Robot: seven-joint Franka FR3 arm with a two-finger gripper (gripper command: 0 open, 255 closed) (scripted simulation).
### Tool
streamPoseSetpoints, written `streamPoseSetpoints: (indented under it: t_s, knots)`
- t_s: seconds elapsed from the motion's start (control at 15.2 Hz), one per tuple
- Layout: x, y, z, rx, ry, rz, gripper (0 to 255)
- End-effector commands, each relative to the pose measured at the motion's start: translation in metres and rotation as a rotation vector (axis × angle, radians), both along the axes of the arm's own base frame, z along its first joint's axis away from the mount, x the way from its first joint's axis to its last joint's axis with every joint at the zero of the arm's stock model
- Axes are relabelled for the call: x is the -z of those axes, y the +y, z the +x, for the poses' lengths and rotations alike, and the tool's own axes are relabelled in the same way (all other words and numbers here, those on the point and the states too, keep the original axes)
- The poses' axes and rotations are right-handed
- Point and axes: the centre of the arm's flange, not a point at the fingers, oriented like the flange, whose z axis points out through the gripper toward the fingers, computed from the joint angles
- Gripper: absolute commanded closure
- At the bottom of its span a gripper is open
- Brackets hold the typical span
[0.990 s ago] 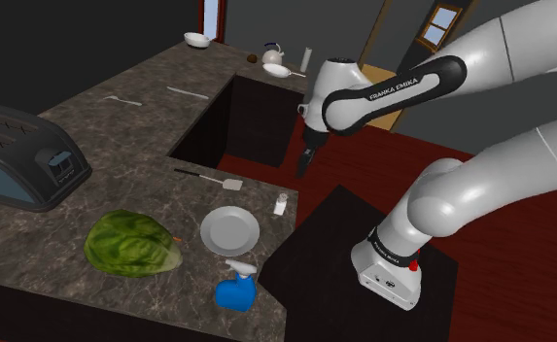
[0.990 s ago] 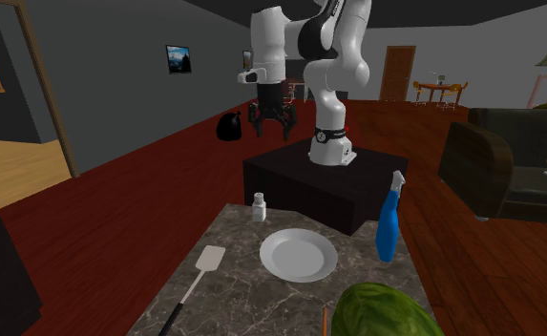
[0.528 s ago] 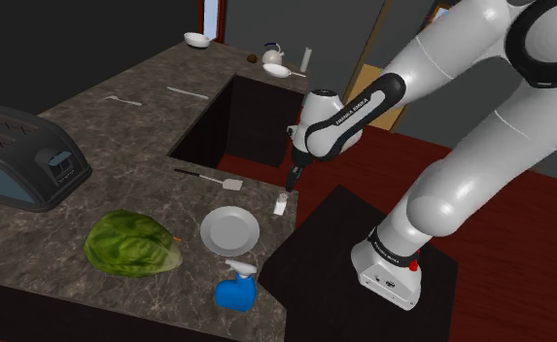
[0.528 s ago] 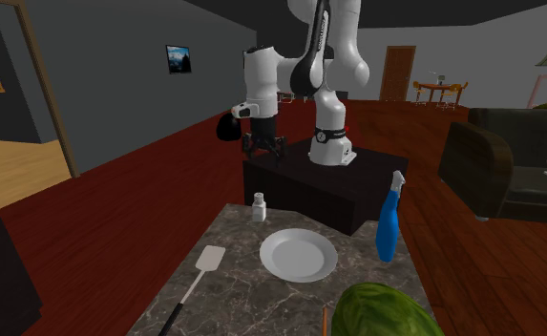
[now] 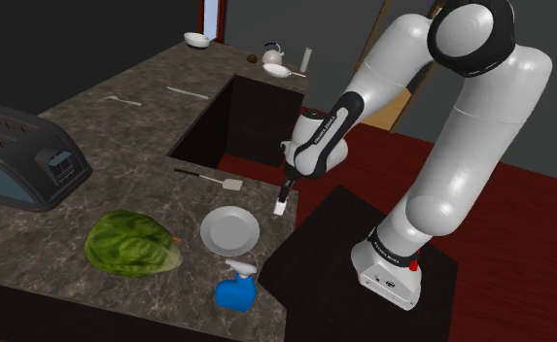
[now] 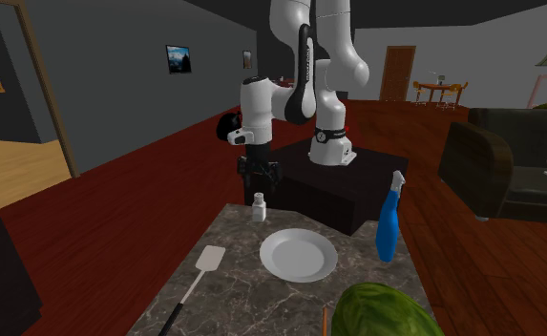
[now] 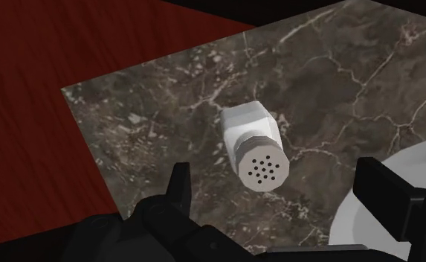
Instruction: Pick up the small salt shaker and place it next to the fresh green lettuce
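The small white salt shaker (image 5: 280, 206) (image 6: 259, 206) stands upright near the marble counter's corner, beside the white plate (image 5: 230, 231). My black gripper (image 5: 287, 188) (image 6: 259, 179) hangs just above it, pointing down and open. Seen from the wrist, the shaker's perforated cap (image 7: 262, 167) lies between the spread fingers (image 7: 178, 184), which do not touch it. The green lettuce (image 5: 130, 243) (image 6: 381, 313) lies on the far side of the plate from the shaker.
A blue spray bottle (image 5: 235, 290) (image 6: 388, 224) stands by the plate (image 6: 299, 255). A spatula (image 5: 213, 177) (image 6: 199, 277) lies on the counter and a black toaster (image 5: 23, 155) sits at the shoulder view's left. Red floor borders the counter edge (image 7: 77, 126).
The arm has swung down and toward the counter, bringing the open gripper from above the floor gap to just over the salt shaker. Nothing on the counter has moved.
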Motion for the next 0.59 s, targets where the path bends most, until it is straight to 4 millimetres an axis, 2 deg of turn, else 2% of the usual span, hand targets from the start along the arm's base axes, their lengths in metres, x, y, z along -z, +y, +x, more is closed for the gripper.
streamPoseSetpoints:
  t_s: [0.0,0.2,0.53]
  knots:
    - [0.011,-0.001,0.0,0.0,-0.001,0.0,0]
    - [0.025,-0.001,0.0,0.0,-0.001,0.0,0]
    - [0.025,-0.001,0.0,0.0,-0.001,0.0,0]
